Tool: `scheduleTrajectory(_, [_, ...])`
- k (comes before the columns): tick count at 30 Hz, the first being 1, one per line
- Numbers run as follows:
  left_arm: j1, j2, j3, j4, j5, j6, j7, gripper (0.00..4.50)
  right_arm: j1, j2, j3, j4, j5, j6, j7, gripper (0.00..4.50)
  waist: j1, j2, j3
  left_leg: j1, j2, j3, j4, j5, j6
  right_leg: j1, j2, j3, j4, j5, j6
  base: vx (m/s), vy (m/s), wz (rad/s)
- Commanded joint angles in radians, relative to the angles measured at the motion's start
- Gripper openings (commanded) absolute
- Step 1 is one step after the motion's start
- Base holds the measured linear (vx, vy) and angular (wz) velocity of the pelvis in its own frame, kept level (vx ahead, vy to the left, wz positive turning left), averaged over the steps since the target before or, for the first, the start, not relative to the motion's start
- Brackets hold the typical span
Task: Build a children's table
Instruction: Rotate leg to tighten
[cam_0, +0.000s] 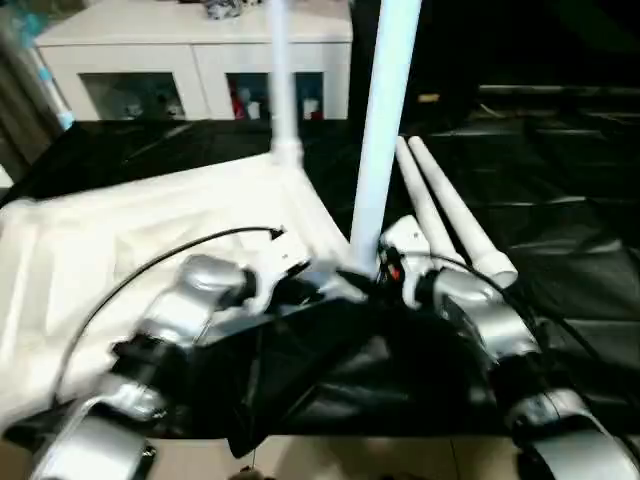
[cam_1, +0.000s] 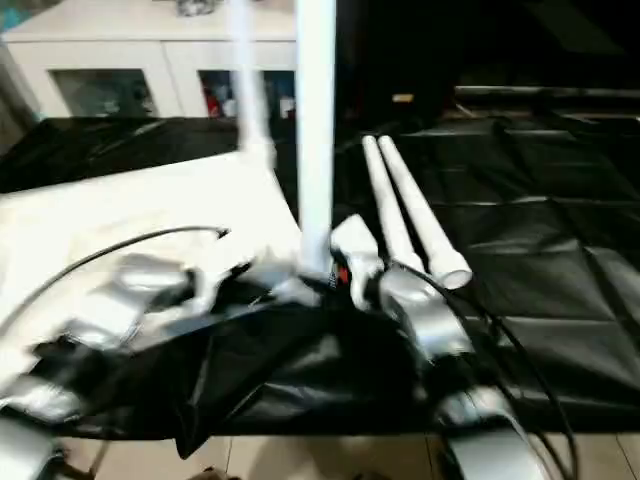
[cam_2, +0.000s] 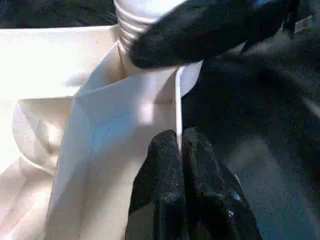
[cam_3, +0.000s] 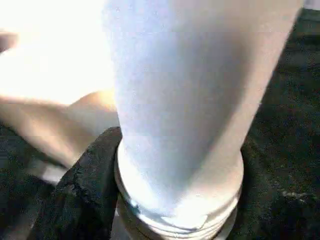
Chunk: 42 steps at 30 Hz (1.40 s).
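At the near right corner of the upturned table top (cam_0: 120, 230), on the black sheet (cam_0: 560, 230), a white leg (cam_0: 385, 120) stands upright in its socket. Right gripper (cam_3: 165, 200) hugs the leg's threaded base, one black finger (cam_3: 85, 190) against it. Left gripper (cam_2: 181, 175) is pressed together over the top's edge rib. Another leg (cam_0: 281, 80) stands at the far corner; two spare legs (cam_0: 450, 215) lie beside.

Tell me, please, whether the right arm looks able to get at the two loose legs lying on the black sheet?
Probably yes: the two loose legs lie uncovered just beyond the right gripper, nothing between. But that gripper is at the upright leg, which it would have to leave first.
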Motion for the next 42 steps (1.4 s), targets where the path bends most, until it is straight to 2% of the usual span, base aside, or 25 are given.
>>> scheduleTrajectory(1, [-0.046,-0.045,0.042,0.019,-0.002,0.013,0.100,0.00,0.003,0.037,-0.029,0.082,-0.006,0.052,-0.137,2.74,-0.006,-0.003,-0.083,0.013,0.001,-0.001,-0.069,-0.327,0.007,0.045,-0.043,0.030,-0.096,-0.468,-0.148,0.000,0.000,0.00])
scheduleTrajectory(3, [-0.056,-0.079,0.044,0.031,-0.006,0.018,0.130,0.00,-0.006,0.070,-0.013,0.096,-0.020,0.052,-0.169,2.74,-0.004,-0.006,-0.086,0.015,0.001,-0.002,-0.068,-0.323,0.010,0.046,-0.044,0.027,-0.096,-0.462,-0.144,0.000,0.000,0.00])
scheduleTrajectory(5, [-0.065,-0.111,0.035,0.043,0.003,0.004,0.136,0.00,-0.019,0.104,0.028,0.115,-0.056,0.012,-0.179,2.74,-0.004,-0.005,-0.088,0.005,0.002,-0.003,-0.070,-0.302,0.021,0.051,-0.045,0.029,-0.091,-0.425,-0.148,0.000,0.000,0.00])
scheduleTrajectory(6, [-0.065,-0.113,0.029,0.042,0.005,-0.002,0.127,0.00,-0.018,0.112,0.031,0.110,-0.051,0.003,-0.156,2.74,-0.005,-0.005,-0.089,0.005,0.003,-0.003,-0.070,-0.299,0.023,0.049,-0.044,0.030,-0.090,-0.412,-0.152,0.000,0.000,0.00])
scheduleTrajectory(8, [-0.064,-0.115,0.023,0.042,0.008,-0.009,0.120,0.00,-0.020,0.121,0.023,0.111,-0.036,-0.006,-0.131,3.44,-0.006,-0.004,-0.088,0.006,0.003,-0.002,-0.071,-0.311,0.033,0.051,-0.043,0.030,-0.089,-0.399,-0.162,0.000,0.000,0.00])
scheduleTrajectory(10, [-0.061,-0.112,0.020,0.039,0.009,-0.013,0.113,0.00,-0.021,0.123,0.016,0.108,-0.026,-0.006,-0.117,3.44,-0.007,-0.004,-0.088,0.008,0.004,-0.002,-0.072,-0.320,0.034,0.049,-0.043,0.030,-0.089,-0.397,-0.165,0.000,0.000,0.00])
scheduleTrajectory(11, [-0.053,-0.100,0.013,0.034,0.006,-0.026,0.092,0.00,-0.026,0.117,0.008,0.104,-0.015,-0.007,-0.089,3.66,-0.007,-0.004,-0.089,0.008,0.004,-0.003,-0.073,-0.327,0.035,0.051,-0.043,0.030,-0.088,-0.396,-0.166,0.000,0.000,0.00])
scheduleTrajectory(12, [-0.041,-0.079,0.003,0.024,0.005,-0.046,0.057,0.00,-0.023,0.098,0.020,0.087,-0.020,-0.014,-0.043,3.79,-0.008,-0.005,-0.088,0.007,0.004,-0.002,-0.072,-0.328,0.036,0.052,-0.043,0.030,-0.088,-0.396,-0.167,0.000,0.000,0.00])
scheduleTrajectory(16, [-0.016,-0.034,-0.008,0.001,-0.001,-0.056,-0.007,0.00,0.006,0.043,0.053,0.014,-0.012,-0.028,0.095,3.79,-0.007,-0.007,-0.089,0.004,0.005,-0.003,-0.073,-0.318,0.046,0.056,-0.044,0.032,-0.086,-0.381,-0.168,0.000,0.000,0.00])
scheduleTrajectory(18, [0.009,0.007,-0.018,-0.038,-0.020,-0.066,-0.094,0.00,0.028,-0.011,0.063,-0.042,-0.004,-0.033,0.175,3.79,-0.007,-0.012,-0.090,0.003,0.009,-0.001,-0.073,-0.299,0.053,0.055,-0.045,0.034,-0.082,-0.357,-0.182,0.000,0.000,0.00])
scheduleTrajectory(22, [0.045,0.054,-0.035,-0.099,-0.048,-0.072,-0.203,0.00,0.056,-0.071,0.079,-0.110,0.017,-0.017,0.290,3.79,-0.005,-0.010,-0.092,0.003,0.013,0.000,-0.072,-0.278,0.057,0.056,-0.046,0.038,-0.074,-0.319,-0.204,0.000,0.000,0.00])
scheduleTrajectory(23, [0.067,0.094,-0.050,-0.134,-0.058,-0.080,-0.269,0.00,0.085,-0.124,0.101,-0.165,0.026,-0.002,0.396,3.79,0.001,-0.011,-0.091,0.004,0.017,0.002,-0.073,-0.269,0.067,0.055,-0.046,0.040,-0.073,-0.310,-0.208,0.000,0.000,0.00])
scheduleTrajectory(26, [0.082,0.127,-0.053,-0.151,-0.064,-0.092,-0.317,0.00,0.106,-0.173,0.116,-0.196,0.022,0.012,0.474,3.79,0.013,-0.009,-0.090,0.007,0.019,0.004,-0.072,-0.264,0.064,0.050,-0.045,0.042,-0.071,-0.306,-0.212,0.000,0.000,0.00])
scheduleTrajectory(28, [0.090,0.148,-0.054,-0.163,-0.069,-0.091,-0.349,0.00,0.115,-0.197,0.121,-0.205,0.020,0.010,0.501,3.79,0.015,-0.010,-0.089,0.008,0.017,0.004,-0.073,-0.272,0.060,0.050,-0.044,0.041,-0.073,-0.323,-0.206,0.000,0.000,0.00])
scheduleTrajectory(29, [0.094,0.159,-0.056,-0.171,-0.069,-0.087,-0.365,0.00,0.119,-0.206,0.122,-0.209,0.020,0.008,0.507,3.45,0.014,-0.011,-0.087,0.007,0.016,0.003,-0.075,-0.285,0.053,0.051,-0.045,0.041,-0.075,-0.352,-0.195,0.000,0.000,0.00])
scheduleTrajectory(31, [0.094,0.162,-0.052,-0.171,-0.068,-0.090,-0.366,0.00,0.119,-0.207,0.118,-0.212,0.024,0.012,0.508,3.45,0.011,-0.012,-0.085,0.006,0.014,0.002,-0.076,-0.296,0.046,0.050,-0.046,0.040,-0.078,-0.389,-0.182,0.000,0.000,0.00])
scheduleTrajectory(32, [0.095,0.166,-0.049,-0.173,-0.069,-0.090,-0.368,0.00,0.120,-0.205,0.114,-0.217,0.030,0.019,0.508,3.27,0.009,-0.012,-0.085,0.007,0.015,0.001,-0.077,-0.302,0.042,0.050,-0.046,0.040,-0.080,-0.400,-0.178,0.000,0.000,0.00])
scheduleTrajectory(39, [0.092,0.157,-0.039,-0.174,-0.077,-0.085,-0.366,0.00,0.129,-0.177,0.110,-0.237,0.048,0.042,0.508,2.76,0.009,-0.013,-0.087,0.005,0.015,0.001,-0.076,-0.279,0.042,0.050,-0.045,0.042,-0.077,-0.374,-0.181,0.000,0.000,0.00])
scheduleTrajectory(41, [0.085,0.135,-0.029,-0.162,-0.072,-0.072,-0.326,0.00,0.129,-0.148,0.098,-0.219,0.050,0.043,0.453,2.74,0.007,-0.014,-0.086,0.005,0.014,0.002,-0.076,-0.282,0.040,0.049,-0.046,0.041,-0.078,-0.377,-0.183,0.000,0.000,0.00])
scheduleTrajectory(42, [0.071,0.113,-0.020,-0.137,-0.056,-0.067,-0.267,0.00,0.119,-0.121,0.088,-0.182,0.026,0.039,0.365,2.73,0.006,-0.018,-0.086,0.005,0.014,0.002,-0.077,-0.281,0.039,0.049,-0.046,0.041,-0.079,-0.381,-0.182,0.000,0.000,0.00])
